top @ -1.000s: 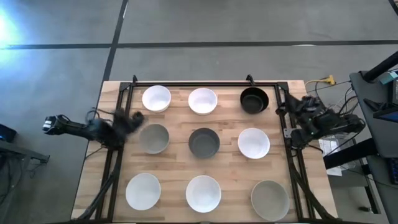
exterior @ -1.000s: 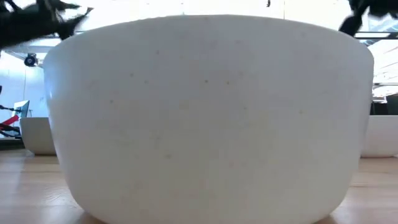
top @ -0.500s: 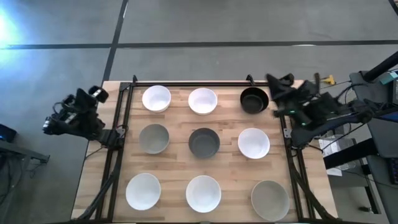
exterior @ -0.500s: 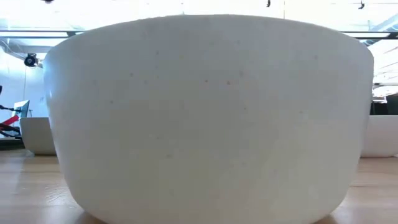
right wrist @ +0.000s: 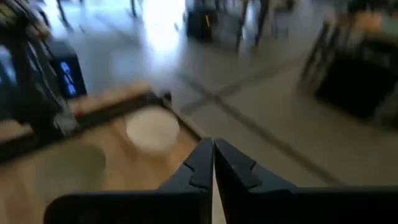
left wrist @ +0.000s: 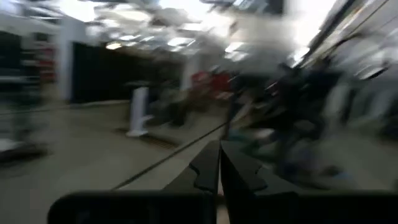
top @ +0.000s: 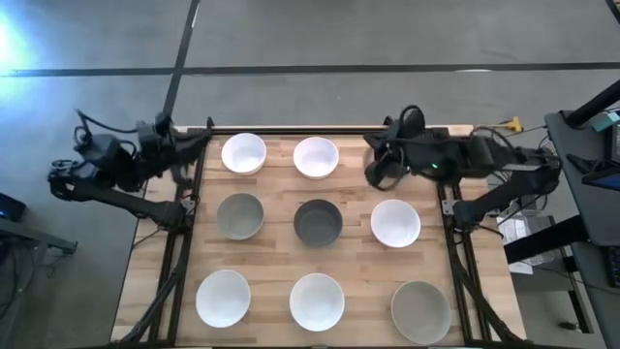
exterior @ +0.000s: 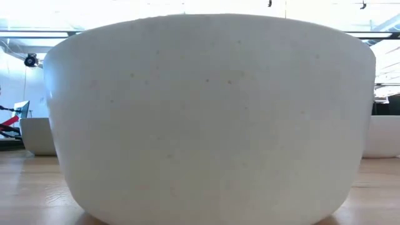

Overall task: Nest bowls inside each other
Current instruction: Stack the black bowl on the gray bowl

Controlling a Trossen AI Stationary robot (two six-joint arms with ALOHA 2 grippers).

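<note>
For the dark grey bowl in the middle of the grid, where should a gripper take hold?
By the rim of the dark grey bowl, from straight above, one finger inside and one outside the wall. It sits upright and open, and bowls ring it on all sides, so a sideways approach looks crowded.

Wooden table (top: 358, 252): light plank top, black metal frame rail (top: 320, 130) along its far edge and down both sides. Grey concrete floor (top: 339, 48) beyond the far edge, crossed by dark seam lines. Yellow connector with cables (top: 511, 124) just off the far right corner. Dark equipment bench (top: 591, 145) past the right edge. Low view: bright ceiling lights (exterior: 187, 6) behind, room otherwise blocked.
</note>
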